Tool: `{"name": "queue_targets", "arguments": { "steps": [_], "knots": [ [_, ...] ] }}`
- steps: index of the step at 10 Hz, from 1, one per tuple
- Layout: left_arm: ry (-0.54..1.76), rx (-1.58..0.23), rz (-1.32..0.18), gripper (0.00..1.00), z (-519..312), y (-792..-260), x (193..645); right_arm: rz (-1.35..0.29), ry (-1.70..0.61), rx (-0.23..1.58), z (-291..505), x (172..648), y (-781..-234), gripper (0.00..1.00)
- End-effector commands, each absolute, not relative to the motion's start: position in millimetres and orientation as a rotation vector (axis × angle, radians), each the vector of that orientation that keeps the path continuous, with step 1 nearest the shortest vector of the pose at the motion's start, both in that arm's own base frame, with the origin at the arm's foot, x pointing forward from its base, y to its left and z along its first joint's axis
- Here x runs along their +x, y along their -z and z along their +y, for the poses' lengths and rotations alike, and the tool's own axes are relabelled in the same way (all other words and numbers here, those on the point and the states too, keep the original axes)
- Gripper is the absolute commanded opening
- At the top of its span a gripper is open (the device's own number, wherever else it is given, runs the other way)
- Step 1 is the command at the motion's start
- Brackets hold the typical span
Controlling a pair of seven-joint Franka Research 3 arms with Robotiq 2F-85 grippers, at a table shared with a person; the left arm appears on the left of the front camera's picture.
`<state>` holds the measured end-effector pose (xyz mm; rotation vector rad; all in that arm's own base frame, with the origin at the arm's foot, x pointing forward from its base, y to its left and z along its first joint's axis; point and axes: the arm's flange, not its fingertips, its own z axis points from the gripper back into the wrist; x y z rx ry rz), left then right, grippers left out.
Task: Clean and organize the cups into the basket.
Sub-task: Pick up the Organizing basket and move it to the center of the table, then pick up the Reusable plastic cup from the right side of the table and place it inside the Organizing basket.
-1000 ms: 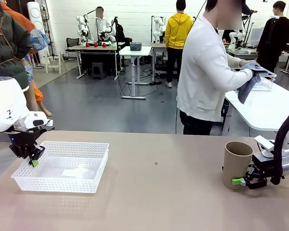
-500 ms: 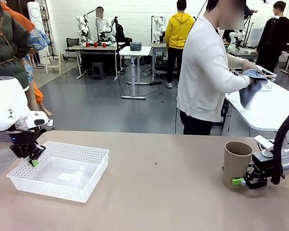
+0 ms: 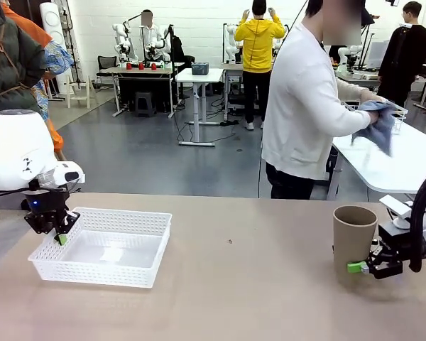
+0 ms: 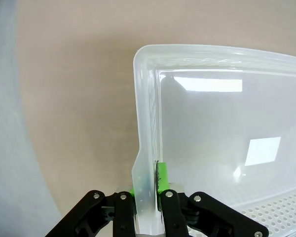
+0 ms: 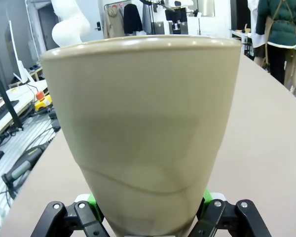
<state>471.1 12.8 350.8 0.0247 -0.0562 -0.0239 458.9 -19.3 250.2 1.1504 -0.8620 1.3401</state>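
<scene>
- Left gripper (image 3: 59,236): at the table's left side, pinched shut on the left short wall of the basket (image 3: 92,268). In the left wrist view, one green pad sits inside the wall and one outside, near the corner (image 4: 148,190).
- Basket, white lattice plastic (image 4: 212,49): flat on the table (image 3: 234,284), open side up, nothing inside. Long axis roughly left to right, slightly skewed.
- Bare table between basket and cup: a wide gap, the two well apart.
- Person (image 3: 305,106): beyond the far edge, turned toward another table, blue-grey cloth (image 3: 380,126) in hand.
- Tan cup (image 3: 354,240): near the table's right side, upright, mouth up, narrow base down, long axis vertical. Whether the base touches the table cannot be told.
- Right gripper (image 3: 359,268): coming in from the right, clenched on the cup low down near its base. Green pads on either side of the cup in the right wrist view (image 5: 149,201).
- Governing relation: basket lies far to the cup's left, so the right arm carries. Probably needs a long leftward carry, then a tip from vertical to lie along the basket.
</scene>
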Motion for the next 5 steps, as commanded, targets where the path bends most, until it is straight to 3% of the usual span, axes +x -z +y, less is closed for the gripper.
{"name": "queue_targets", "arguments": {
  "steps": [1,5],
  "knots": [
    [-0.005,0.027,-0.043,0.00,-12.1,-365.5,469.2,-0.839,-1.271,1.127,-18.2,445.0,-285.7,0.08],
    [-0.020,0.026,-0.003,0.00,-71.4,-364.9,495.7,-0.854,-1.258,1.117,-9.9,434.9,-346.7,0.08]
  ]
}}
